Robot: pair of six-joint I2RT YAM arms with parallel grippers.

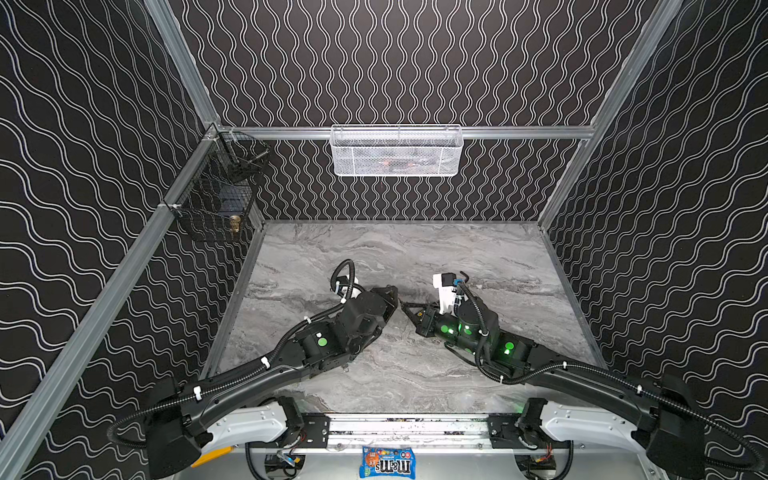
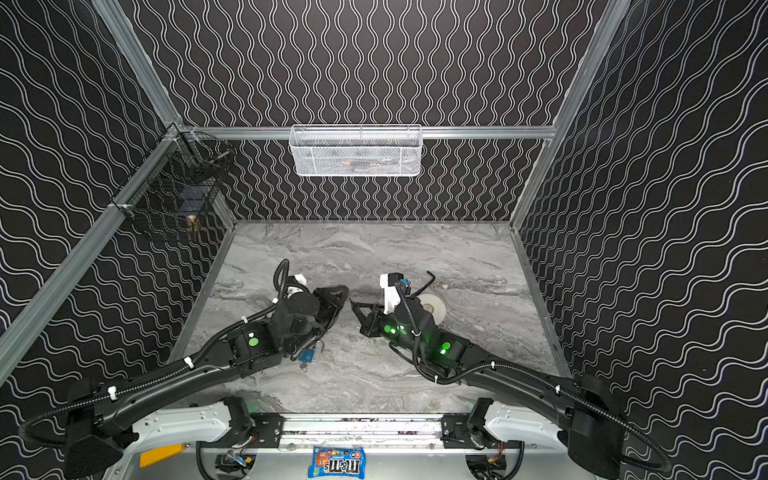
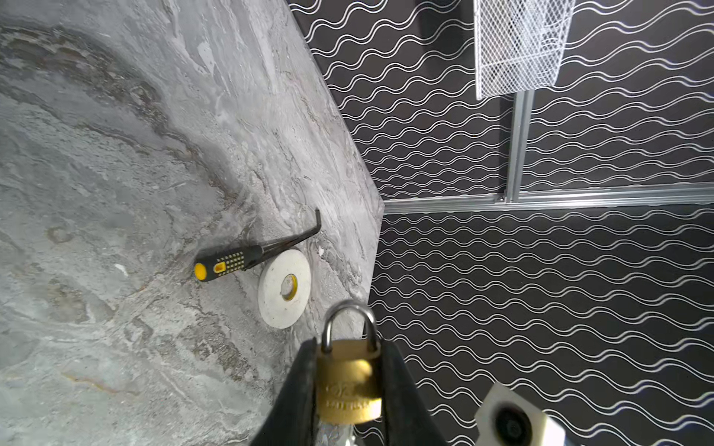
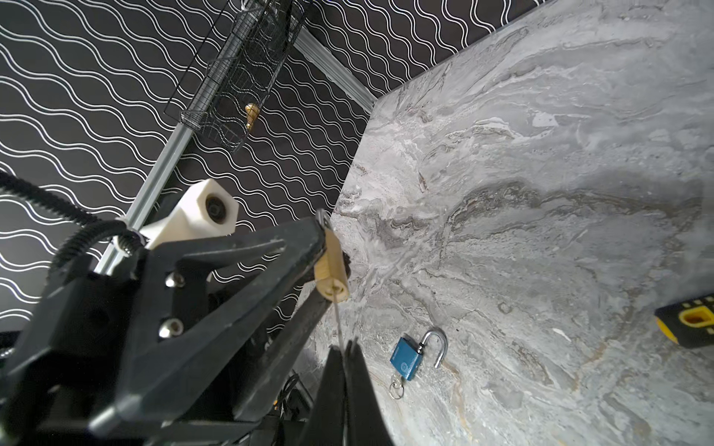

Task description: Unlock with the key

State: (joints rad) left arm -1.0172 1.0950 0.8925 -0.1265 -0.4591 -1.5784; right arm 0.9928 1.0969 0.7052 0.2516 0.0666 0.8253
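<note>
My left gripper (image 3: 347, 349) is shut on a brass padlock (image 3: 347, 382) and holds it by its sides above the table. Both legs of the steel shackle (image 3: 349, 320) sit in the body. In the right wrist view the padlock (image 4: 332, 266) shows its underside. A thin key (image 4: 338, 320) runs from that underside to my right gripper (image 4: 344, 349), which is shut on it. In both top views the left gripper (image 1: 392, 293) (image 2: 343, 293) and the right gripper (image 1: 409, 309) (image 2: 357, 307) meet tip to tip over the middle of the marble table (image 1: 415, 249).
A blue padlock (image 4: 405, 357) (image 2: 307, 355) lies on the table with its shackle open and a key ring on it. A black-and-yellow hooked tool (image 3: 228, 264) and a white tape roll (image 3: 284, 287) lie by the right arm. A white mesh basket (image 1: 397, 151) and a black wire basket (image 1: 220, 195) hang on the walls.
</note>
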